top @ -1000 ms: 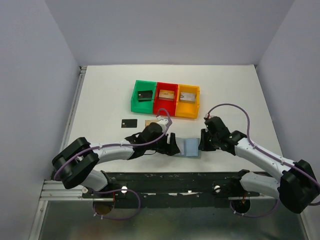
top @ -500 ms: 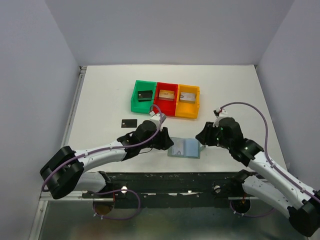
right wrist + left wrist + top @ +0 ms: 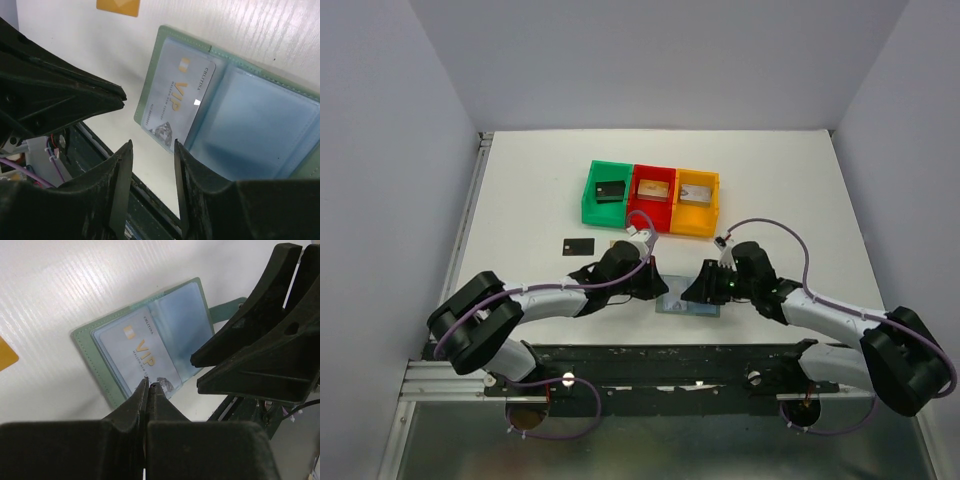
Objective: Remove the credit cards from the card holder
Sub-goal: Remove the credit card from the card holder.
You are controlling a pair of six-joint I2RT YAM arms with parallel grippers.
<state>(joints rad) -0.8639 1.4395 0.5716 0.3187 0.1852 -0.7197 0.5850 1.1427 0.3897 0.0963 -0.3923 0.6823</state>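
The card holder (image 3: 690,305) lies open on the table, pale green outside and light blue inside (image 3: 180,325) (image 3: 250,130). A silvery VIP credit card (image 3: 142,352) (image 3: 175,102) sits in one pocket, its near end sticking past the holder's edge. My left gripper (image 3: 148,385) (image 3: 658,287) is shut, its tips just over that end, with no table showing between them in the right wrist view. My right gripper (image 3: 151,147) (image 3: 703,287) is open and empty, hovering over the holder's edge. A black card (image 3: 578,245) and a golden card (image 3: 118,6) (image 3: 6,354) lie loose on the table.
Green (image 3: 607,192), red (image 3: 653,195) and yellow (image 3: 695,200) bins stand in a row behind, each with something inside. The table's front edge and the black rail (image 3: 670,360) run just below the holder. Both grippers face each other closely across the holder.
My left gripper has closed from wide open to shut. My right arm has swung left and down to the holder, its jaws opening a little wider.
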